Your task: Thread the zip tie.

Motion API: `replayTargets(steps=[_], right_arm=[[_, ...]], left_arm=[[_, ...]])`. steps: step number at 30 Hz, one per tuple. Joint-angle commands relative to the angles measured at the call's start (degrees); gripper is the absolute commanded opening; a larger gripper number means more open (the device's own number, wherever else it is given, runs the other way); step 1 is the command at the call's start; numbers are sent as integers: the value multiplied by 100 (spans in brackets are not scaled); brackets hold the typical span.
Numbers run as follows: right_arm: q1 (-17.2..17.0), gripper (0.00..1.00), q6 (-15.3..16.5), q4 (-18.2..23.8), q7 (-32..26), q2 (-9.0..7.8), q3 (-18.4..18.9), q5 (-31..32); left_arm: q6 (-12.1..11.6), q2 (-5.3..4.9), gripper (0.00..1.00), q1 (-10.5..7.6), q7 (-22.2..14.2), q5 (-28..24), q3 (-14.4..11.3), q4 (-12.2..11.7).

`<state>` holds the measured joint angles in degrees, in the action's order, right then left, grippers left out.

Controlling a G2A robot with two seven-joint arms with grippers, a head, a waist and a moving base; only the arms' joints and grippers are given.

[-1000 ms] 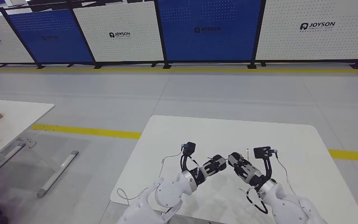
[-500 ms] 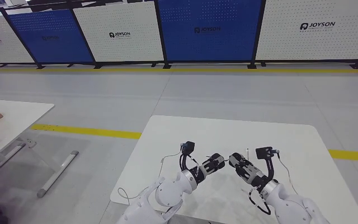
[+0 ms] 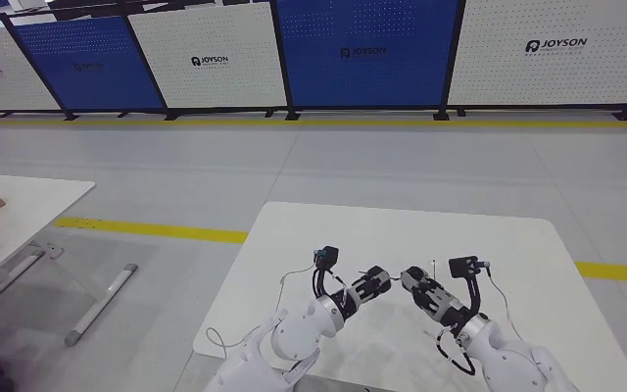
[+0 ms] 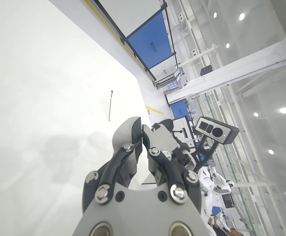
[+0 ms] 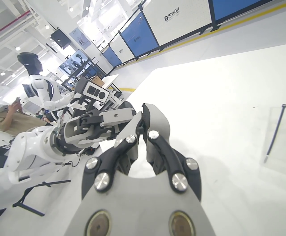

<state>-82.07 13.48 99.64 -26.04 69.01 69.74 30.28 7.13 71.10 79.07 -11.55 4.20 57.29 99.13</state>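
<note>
Grey floor with yellow line, blue and white pegboard partitions, white side table, bright ceiling spotlights.

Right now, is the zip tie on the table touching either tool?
No, the zip tie lies on the white table, well apart from the left tool and the right tool.

Left hand closed, zip tie lying apart on table
</note>
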Motion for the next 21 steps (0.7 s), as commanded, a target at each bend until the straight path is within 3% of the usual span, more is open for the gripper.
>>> replayTargets(steps=[1,8,11,21], right_arm=[[-11,84,-4,7,14,-2,-8,20],[-171,85,-25,36,136,-31,117,70],[-302,100,-33,72,141,-58,237,85],[-349,100,-84,92,53,-73,285,114]], left_arm=[[56,9,0,-26,53,-86,23,-39],[111,37,0,-50,332,-295,104,-77],[86,43,0,-27,410,-378,144,-52],[49,48,0,-19,430,-418,152,-30]])
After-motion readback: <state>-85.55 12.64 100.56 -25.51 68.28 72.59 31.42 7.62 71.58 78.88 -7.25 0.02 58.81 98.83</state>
